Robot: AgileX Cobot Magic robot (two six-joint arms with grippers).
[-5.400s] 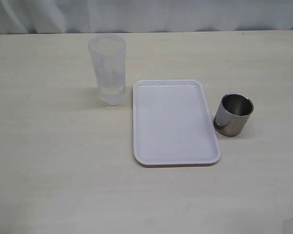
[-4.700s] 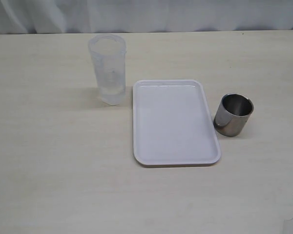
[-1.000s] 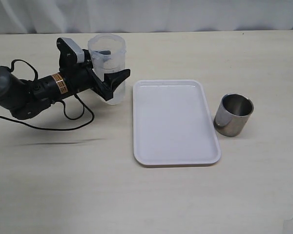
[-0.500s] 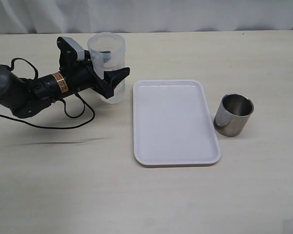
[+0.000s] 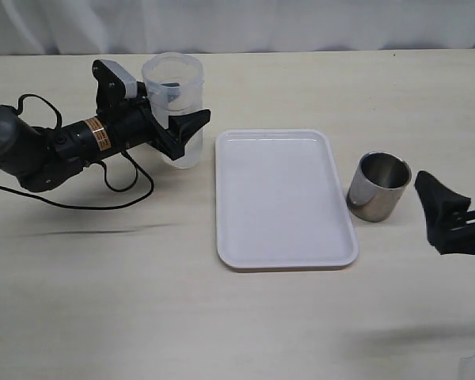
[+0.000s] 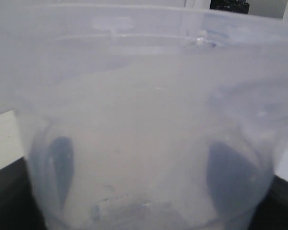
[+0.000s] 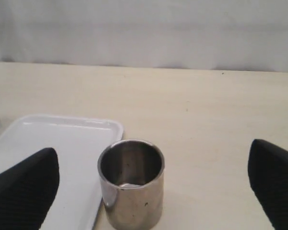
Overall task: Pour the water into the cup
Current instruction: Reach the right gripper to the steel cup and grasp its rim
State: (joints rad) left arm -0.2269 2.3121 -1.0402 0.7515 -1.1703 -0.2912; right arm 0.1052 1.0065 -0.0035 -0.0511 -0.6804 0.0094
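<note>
Two tools engaged. The left tool (image 5: 182,107), on an arm stretched low over the tabletop (image 5: 142,301), is closed on the translucent measuring beaker (image 5: 186,99), with water (image 5: 184,154) at its bottom, presumably for lifting. The right tool (image 5: 427,212), spread wide and empty, is moving level toward the steel cup (image 5: 378,190), probably to grasp it.

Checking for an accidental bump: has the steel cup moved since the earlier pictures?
No. The steel cup stands in the same spot just right of the white tray, and the small gap to the tray's right edge is unchanged.
</note>
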